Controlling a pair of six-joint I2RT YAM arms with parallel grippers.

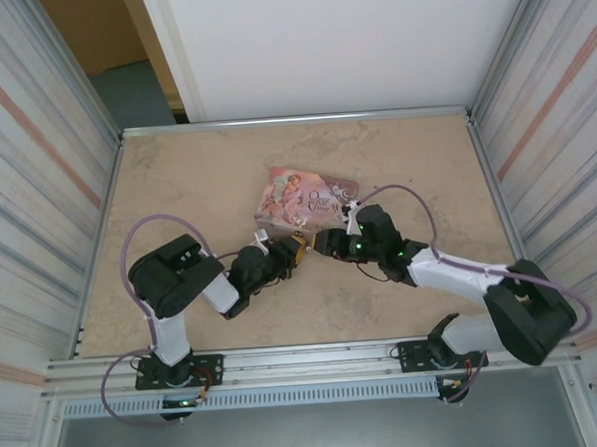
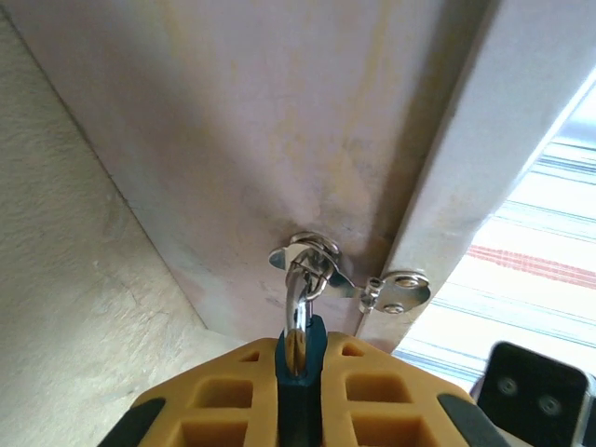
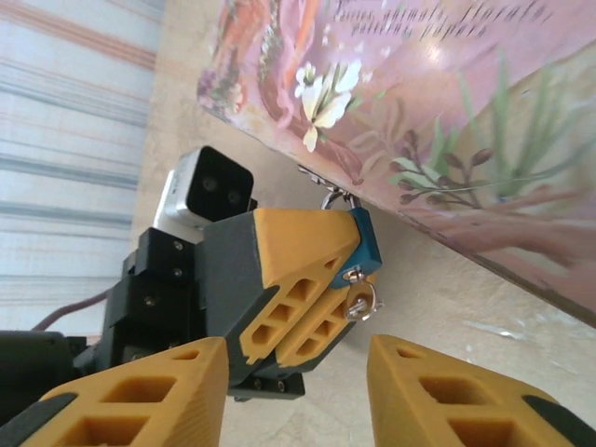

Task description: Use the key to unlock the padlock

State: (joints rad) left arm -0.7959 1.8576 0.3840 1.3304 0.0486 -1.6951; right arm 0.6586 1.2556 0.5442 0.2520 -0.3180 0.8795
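- Clamping the padlock (image 3: 366, 250), the left claw (image 3: 300, 270) has its yellow fingers (image 2: 228, 396) clenched on the blue-teal body, which shows as a narrow strip between them.
- The padlock's silver shackle (image 2: 296, 312) rises from the grip and passes through the metal hasp (image 2: 315, 256) on the side of the pink decorated tin (image 3: 447, 112).
- A small silver key (image 3: 358, 296) sticks out of the padlock's lower end, just beside the left fingers.
- The right claw (image 3: 298, 363) is released, jaws wide apart and nothing between them; it sits near the key without touching it.
- The tin lies on the worktop (image 1: 197, 189) just beyond both claws, which meet nose to nose at its near edge.
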